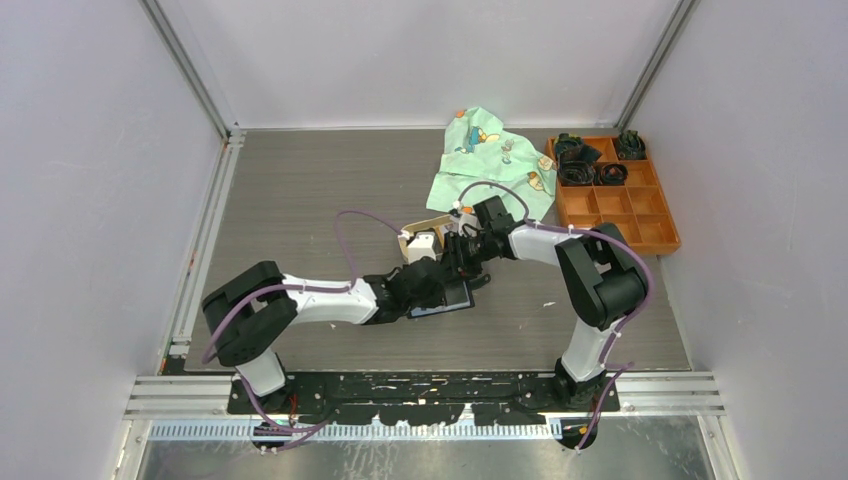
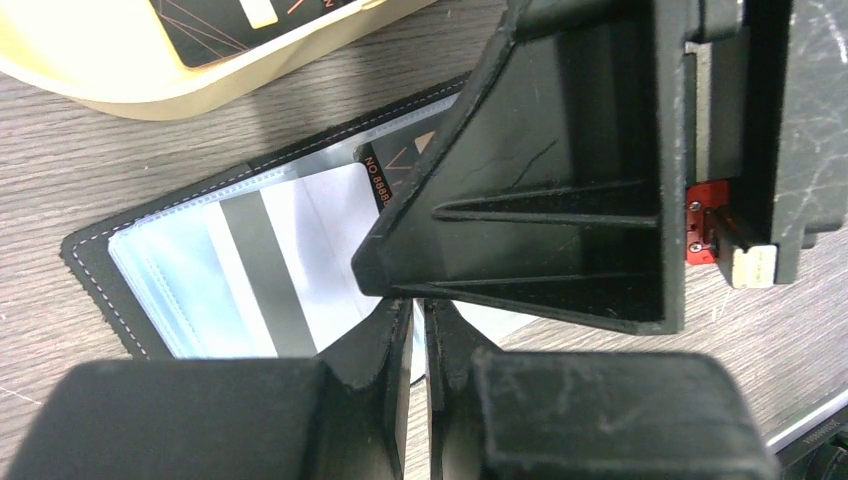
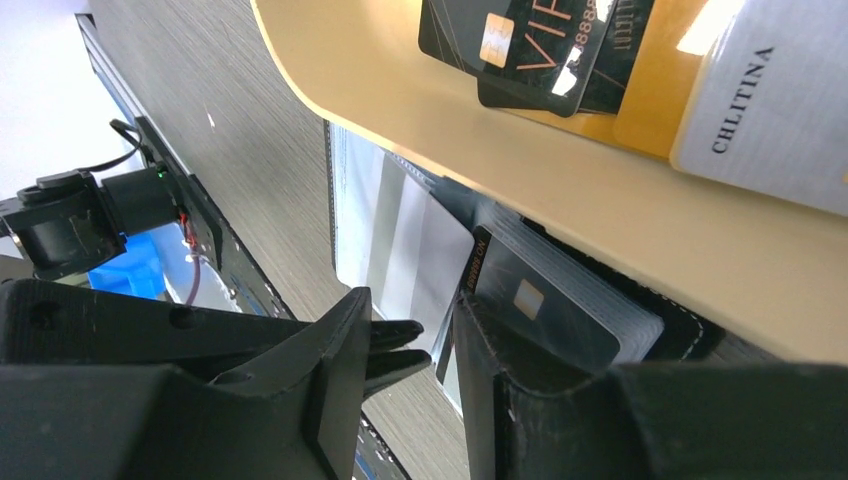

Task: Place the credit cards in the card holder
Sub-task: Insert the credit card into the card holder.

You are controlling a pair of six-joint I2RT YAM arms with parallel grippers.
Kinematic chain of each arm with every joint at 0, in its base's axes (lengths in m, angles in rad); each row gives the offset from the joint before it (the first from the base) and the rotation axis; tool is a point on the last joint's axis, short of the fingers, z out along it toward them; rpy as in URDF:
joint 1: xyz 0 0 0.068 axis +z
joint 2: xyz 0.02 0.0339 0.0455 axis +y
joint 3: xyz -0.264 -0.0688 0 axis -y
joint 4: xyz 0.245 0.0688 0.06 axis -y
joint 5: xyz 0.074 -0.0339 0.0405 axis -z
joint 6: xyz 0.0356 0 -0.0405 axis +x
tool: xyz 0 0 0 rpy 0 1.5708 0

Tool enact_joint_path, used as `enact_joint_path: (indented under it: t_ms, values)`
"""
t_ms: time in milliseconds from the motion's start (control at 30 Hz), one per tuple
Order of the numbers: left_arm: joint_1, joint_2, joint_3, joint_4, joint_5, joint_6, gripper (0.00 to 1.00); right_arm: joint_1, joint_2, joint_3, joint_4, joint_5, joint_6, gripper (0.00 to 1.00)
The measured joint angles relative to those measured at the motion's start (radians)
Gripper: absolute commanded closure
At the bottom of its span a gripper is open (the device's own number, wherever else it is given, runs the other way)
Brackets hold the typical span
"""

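Left tool (image 2: 418,322) pinching card holder (image 2: 92,256) (sleeve) | right tool (image 3: 412,325) released beside credit card (image 3: 545,300)

Open card holder (image 3: 355,210) — beside tan tray (image 3: 420,110)

My grey wood-grain table (image 1: 300,200) carries the open black card holder (image 2: 90,250), a tan tray (image 2: 120,95) just behind it, a green printed cloth (image 1: 490,160) farther back and an orange compartment box (image 1: 650,225) at far right

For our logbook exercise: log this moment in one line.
left gripper: shut on holder | right gripper: open beside dark card | tray: holds cards
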Motion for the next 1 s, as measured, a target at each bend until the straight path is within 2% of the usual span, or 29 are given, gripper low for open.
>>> enact_joint_path:
  t_ms: [200,300,467,533,767,1000]
  values:
    - [0.001,-0.031,-0.025,0.0,-0.013,0.0,0.89,0.0,-0.005,0.013,-0.04,0.007,-0.031,0.58]
    - [0.004,-0.065,-0.044,0.001,-0.014,0.004,0.87,0.0,-0.027,0.013,-0.064,0.019,-0.05,0.62]
    - [0.006,-0.166,-0.085,0.01,0.01,0.046,0.83,0.0,-0.07,0.013,-0.084,0.029,-0.082,0.83]
    - [0.007,-0.223,-0.115,0.022,0.014,0.064,0.81,0.0,-0.076,0.013,-0.088,0.032,-0.091,0.88]
    - [0.055,-0.396,-0.27,0.039,0.047,0.111,0.76,0.018,-0.069,0.022,-0.117,0.069,-0.115,0.92]
    - [0.158,-0.415,-0.38,0.029,0.093,0.109,0.8,0.065,-0.01,0.064,-0.146,0.132,-0.139,0.93]
